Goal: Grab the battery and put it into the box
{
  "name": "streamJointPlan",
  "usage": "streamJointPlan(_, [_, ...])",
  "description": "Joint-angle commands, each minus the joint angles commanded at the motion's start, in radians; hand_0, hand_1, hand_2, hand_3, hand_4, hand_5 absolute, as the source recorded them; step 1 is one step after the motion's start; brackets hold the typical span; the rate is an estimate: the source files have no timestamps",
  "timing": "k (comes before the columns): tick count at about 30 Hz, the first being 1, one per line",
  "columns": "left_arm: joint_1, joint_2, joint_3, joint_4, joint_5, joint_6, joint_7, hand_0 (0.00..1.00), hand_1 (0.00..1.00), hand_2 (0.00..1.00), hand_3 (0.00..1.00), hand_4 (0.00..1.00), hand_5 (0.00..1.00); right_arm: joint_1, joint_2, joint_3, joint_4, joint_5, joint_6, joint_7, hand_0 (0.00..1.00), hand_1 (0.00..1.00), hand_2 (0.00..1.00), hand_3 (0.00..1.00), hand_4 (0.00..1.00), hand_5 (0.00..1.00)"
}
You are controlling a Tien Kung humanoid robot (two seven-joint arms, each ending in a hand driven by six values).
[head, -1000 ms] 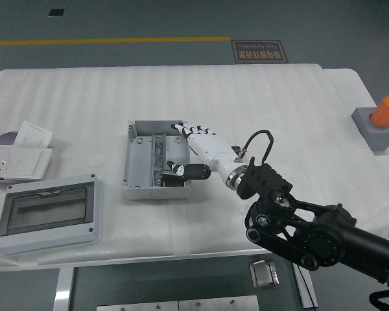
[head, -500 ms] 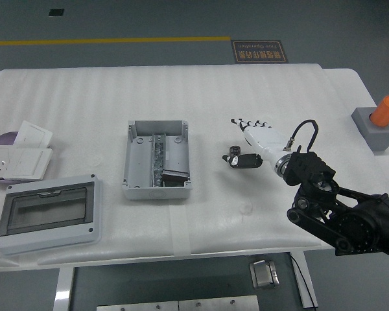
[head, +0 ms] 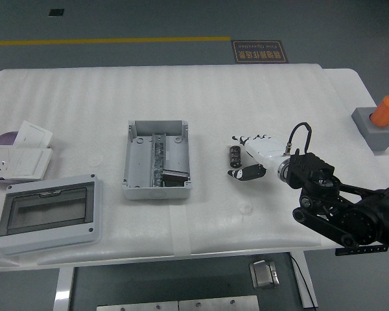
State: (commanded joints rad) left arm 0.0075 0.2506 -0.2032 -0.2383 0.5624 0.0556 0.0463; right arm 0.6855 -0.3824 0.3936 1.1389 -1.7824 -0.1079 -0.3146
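An open grey box (head: 157, 159) lies left of the table's middle, with a metal rail inside and a dark block (head: 174, 175) in its near right corner. A small dark battery (head: 234, 155) lies on the white padding to the box's right. My right hand (head: 241, 156) reaches in from the lower right and sits open around the battery. Its white fingers (head: 247, 138) are just beyond the battery and the dark thumb (head: 244, 173) just in front, with a small gap on each side. The left arm is out of view.
A grey lid with a clear window (head: 48, 214) lies at the near left. Behind it are white socket plates (head: 21, 155) and a purple disc (head: 2, 138). An orange cylinder in a grey block (head: 382, 121) stands at the far right edge.
My right hand left the dark block in the box, drew back to the right, then dropped slightly and turned so that it brackets the battery.
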Motion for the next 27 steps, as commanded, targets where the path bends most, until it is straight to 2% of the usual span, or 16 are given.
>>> streamJointPlan(9, [-0.002, 0.001, -0.004, -0.002, 0.007, -0.001, 0.000, 0.631, 0.653, 0.513, 0.594, 0.530, 0.459, 0.013, -0.005, -0.037, -0.034, 0.011, -0.022, 0.015, 0.964, 0.850, 0.841, 0.948, 0.904, 0.724])
streamJointPlan(10, [-0.002, 0.001, -0.005, -0.002, 0.009, -0.001, -0.001, 0.631, 0.653, 0.513, 0.595, 0.528, 0.456, 0.013, -0.005, -0.040, -0.036, 0.013, -0.026, 0.017, 0.936, 0.796, 0.774, 0.883, 0.864, 0.711])
streamJointPlan(15, [-0.004, 0.001, -0.009, -0.004, 0.013, -0.001, -0.001, 0.631, 0.653, 0.513, 0.595, 0.528, 0.456, 0.015, -0.003, -0.049, -0.040, 0.019, -0.047, 0.026, 0.936, 0.796, 0.774, 0.883, 0.864, 0.711])
streamJointPlan(16, [-0.005, 0.001, -0.010, -0.004, 0.014, -0.001, -0.001, 0.630, 0.653, 0.513, 0.595, 0.527, 0.457, 0.016, -0.002, -0.050, -0.041, 0.020, -0.051, 0.028, 0.895, 0.752, 0.723, 0.825, 0.815, 0.690])
streamJointPlan(21, [-0.005, 0.001, -0.015, -0.006, 0.019, 0.000, 0.000, 0.630, 0.653, 0.513, 0.595, 0.527, 0.457, 0.018, -0.002, -0.058, -0.047, 0.023, -0.067, 0.036, 0.895, 0.752, 0.723, 0.825, 0.815, 0.690])
streamJointPlan(22, [-0.005, 0.001, -0.015, -0.006, 0.020, 0.000, 0.000, 0.630, 0.653, 0.513, 0.595, 0.526, 0.459, 0.018, -0.002, -0.060, -0.048, 0.023, -0.070, 0.037, 0.869, 0.734, 0.701, 0.767, 0.778, 0.671])
streamJointPlan(27, [-0.005, 0.000, -0.020, -0.008, 0.024, 0.000, 0.000, 0.630, 0.653, 0.513, 0.595, 0.526, 0.459, 0.018, -0.002, -0.067, -0.051, 0.019, -0.088, 0.039, 0.869, 0.734, 0.701, 0.767, 0.778, 0.671])
